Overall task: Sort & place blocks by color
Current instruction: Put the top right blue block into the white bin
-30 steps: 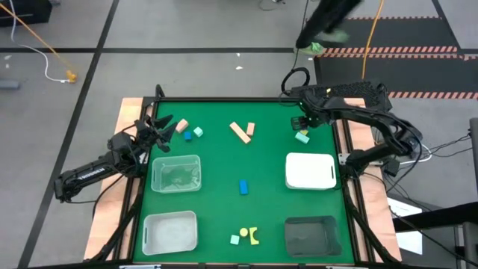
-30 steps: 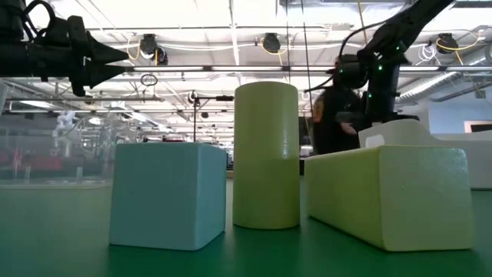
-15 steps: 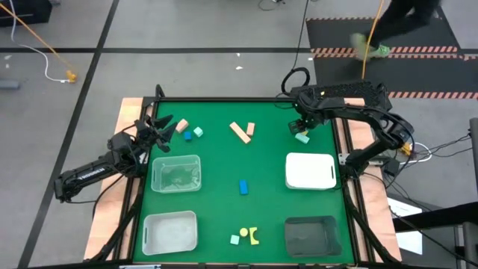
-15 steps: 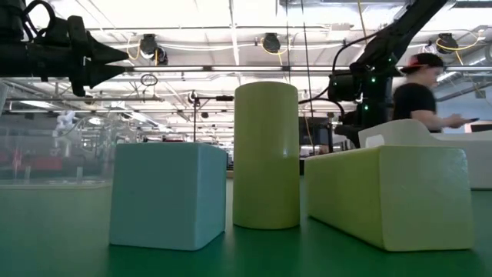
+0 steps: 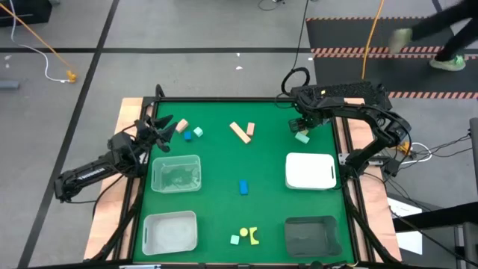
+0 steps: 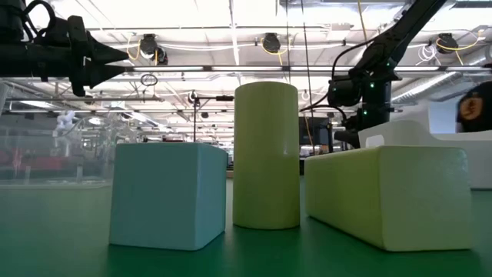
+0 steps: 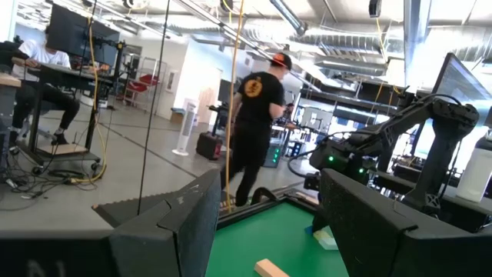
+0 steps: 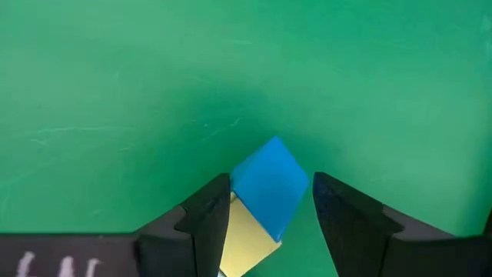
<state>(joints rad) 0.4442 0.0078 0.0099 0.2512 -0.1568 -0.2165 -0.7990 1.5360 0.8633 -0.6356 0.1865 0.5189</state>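
My right gripper (image 5: 302, 124) hangs open over the table's far right. In the right wrist view its fingers stand on either side of a blue block (image 8: 269, 185), which has a yellow-green block (image 8: 244, 240) against it. A teal block (image 5: 302, 137) lies just below it in the high view. My left gripper (image 5: 160, 128) waits open above the far left, beside tan (image 5: 181, 125), blue (image 5: 188, 135) and teal (image 5: 199, 132) blocks. Two tan blocks (image 5: 240, 133) lie far centre and a blue one (image 5: 243, 187) mid-table. Teal and yellow-green blocks (image 5: 246, 237) rest at the near edge. My right gripper comes from above, pointing down, with one finger (image 8: 207, 211) on each side of the blue block's corners (image 8: 234, 181). The block rests on the table. Both fingers stand very near its corners, and I cannot tell whether they touch it.
Two clear trays (image 5: 176, 173) (image 5: 170, 232) sit on the left, with a white tray (image 5: 310, 170) and a dark tray (image 5: 310, 235) on the right. A person walks on the floor beyond the far edge. Green mat with a few blocks on it lies between the tray columns.
My right gripper has come down a little toward the blocks at the far right and shifted slightly toward the near edge. No block has moved. A person has walked rightward past the table's far side.
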